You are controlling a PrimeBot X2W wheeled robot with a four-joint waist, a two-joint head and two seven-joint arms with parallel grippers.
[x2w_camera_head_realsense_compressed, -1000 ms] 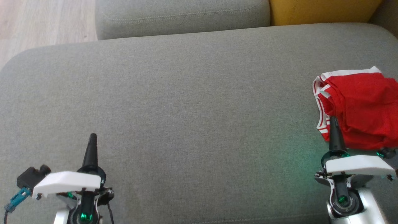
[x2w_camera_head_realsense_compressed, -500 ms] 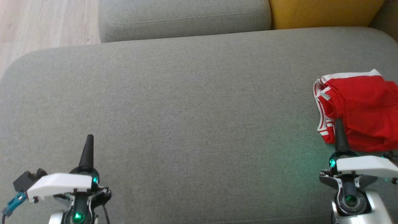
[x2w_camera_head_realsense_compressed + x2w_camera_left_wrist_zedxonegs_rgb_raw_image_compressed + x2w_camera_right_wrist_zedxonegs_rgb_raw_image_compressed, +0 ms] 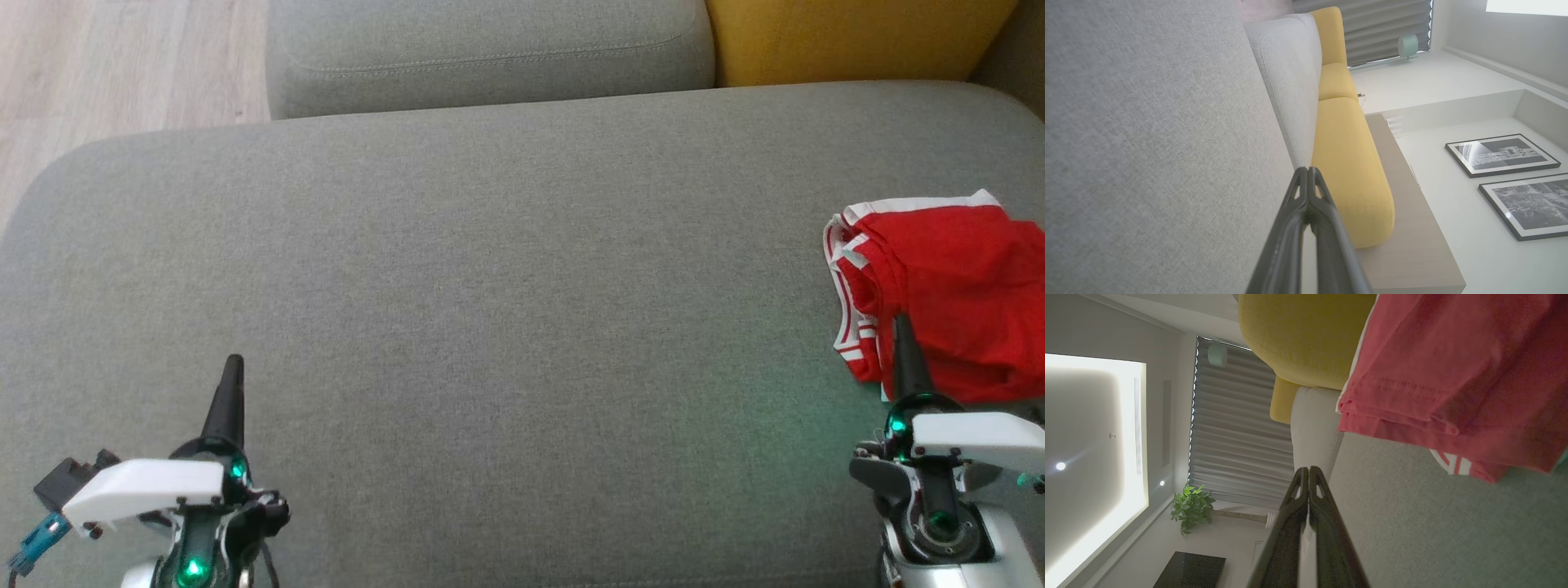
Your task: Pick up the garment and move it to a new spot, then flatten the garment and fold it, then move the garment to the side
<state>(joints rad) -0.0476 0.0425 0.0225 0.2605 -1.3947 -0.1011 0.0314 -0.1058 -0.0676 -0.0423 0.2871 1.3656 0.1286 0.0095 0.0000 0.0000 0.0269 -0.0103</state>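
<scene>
One red garment [image 3: 955,286] is lying there; two grey cushions are showing, seat cushion [image 3: 490,286] and back cushion [image 3: 490,49], plus yellow cushions [image 3: 849,41]. Two grippers are showing: left gripper [image 3: 234,361], right gripper [image 3: 900,322]. Two framed pictures [image 3: 1502,154] are hanging, and one potted plant [image 3: 1190,506] is standing.

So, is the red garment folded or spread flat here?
Folded over, loosely: the red garment lies in stacked layers with rumpled edges on the grey cushion. Its right part runs out of the head view.

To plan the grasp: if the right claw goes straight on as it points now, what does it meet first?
Probably the red garment: in the head view the right claw overlaps its striped edge. Height is unclear; it might pass above.
</scene>
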